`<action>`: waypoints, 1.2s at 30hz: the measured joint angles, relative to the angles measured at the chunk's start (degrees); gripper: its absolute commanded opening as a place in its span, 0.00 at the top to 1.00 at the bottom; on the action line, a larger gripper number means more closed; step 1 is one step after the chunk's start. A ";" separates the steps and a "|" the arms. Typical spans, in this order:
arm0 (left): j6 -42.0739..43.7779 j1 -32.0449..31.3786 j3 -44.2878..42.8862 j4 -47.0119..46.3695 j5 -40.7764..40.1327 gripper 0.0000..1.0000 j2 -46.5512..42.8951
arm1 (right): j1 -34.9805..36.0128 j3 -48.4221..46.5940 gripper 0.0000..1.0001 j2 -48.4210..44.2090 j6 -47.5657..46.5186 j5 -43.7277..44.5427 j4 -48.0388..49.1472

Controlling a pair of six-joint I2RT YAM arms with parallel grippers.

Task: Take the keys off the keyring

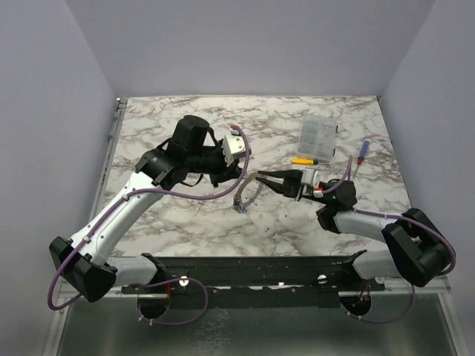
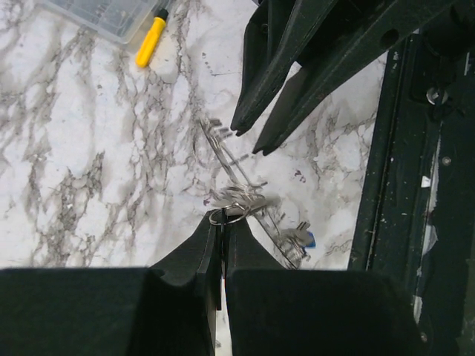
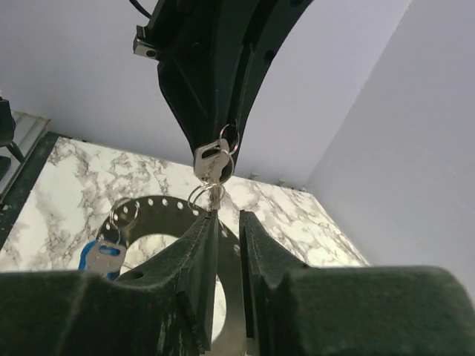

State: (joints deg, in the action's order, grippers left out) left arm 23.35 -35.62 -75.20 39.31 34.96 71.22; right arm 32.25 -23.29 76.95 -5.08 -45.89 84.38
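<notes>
While the left gripper (image 2: 220, 222) reached over the middle of the marble surface (image 1: 185, 219), its jaws were pressed fully together on a small wire loop (image 2: 226, 215). Silver keys (image 3: 211, 163) hung from that loop just below the fingertips. The keyring (image 3: 157, 206), large, flat and grey with small holes along its rim, sat tilted under the loop, mid-surface between the two arms. Could not tell whether its low edge touched the marble. Blue-headed key (image 3: 104, 257) hung at the ring's rim on its own small loop, apart from the silver ones. Right gripper (image 3: 228, 219) pointed in from the right. Its jaws were parted by a narrow gap with nothing held, tips just short of the ring's upper edge and near the left fingertips. Toward the far right lay a clear compartment box (image 1: 318, 135), with a yellow-handled tool (image 1: 304, 159) just on its near side. A blue-handled screwdriver (image 1: 360, 152) lay further right.
</notes>
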 measured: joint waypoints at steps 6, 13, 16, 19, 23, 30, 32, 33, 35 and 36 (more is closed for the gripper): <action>4.20 0.00 -2.67 1.31 -1.90 1.00 -0.15 | -0.02 -0.17 0.59 0.00 0.59 -0.22 -0.87; 8.98 0.00 -3.23 3.78 -4.83 1.00 -0.85 | -0.68 -6.19 0.60 -0.59 4.24 -4.70 -12.66; 9.66 0.00 -3.52 4.28 -6.36 1.00 -0.85 | -0.87 -14.80 0.62 -0.70 4.50 -6.21 -28.37; 9.70 0.00 -4.39 4.57 -7.98 1.00 -0.81 | -0.87 -23.02 0.64 -1.38 3.93 -6.19 -42.69; 9.25 0.00 -5.05 4.57 -9.68 1.00 -0.70 | -0.98 -27.98 0.61 -3.04 4.24 -6.10 -55.98; 8.00 -0.02 -5.05 4.55 -12.31 1.00 -0.02 | -0.98 -29.33 0.58 -3.37 10.58 -6.05 -67.71; 7.58 -0.04 -5.14 4.55 -13.25 1.00 0.26 | -0.98 -29.64 0.58 -3.34 12.59 -6.05 -69.72; 7.50 -0.13 -5.22 4.55 -13.60 1.00 0.37 | -0.98 -29.88 0.58 -3.34 13.53 -6.05 -70.51; 7.06 -0.42 -5.77 4.57 -14.27 1.00 0.72 | -0.98 -30.08 0.58 -3.34 15.52 -6.08 -71.01; 6.78 -0.66 -6.14 4.52 -14.71 1.00 0.94 | -0.98 -30.08 0.58 -3.34 16.22 -6.08 -71.01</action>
State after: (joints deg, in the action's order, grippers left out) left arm 30.13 -36.27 -81.34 43.83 20.25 72.16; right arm 31.27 -53.36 73.60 11.14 -51.96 13.37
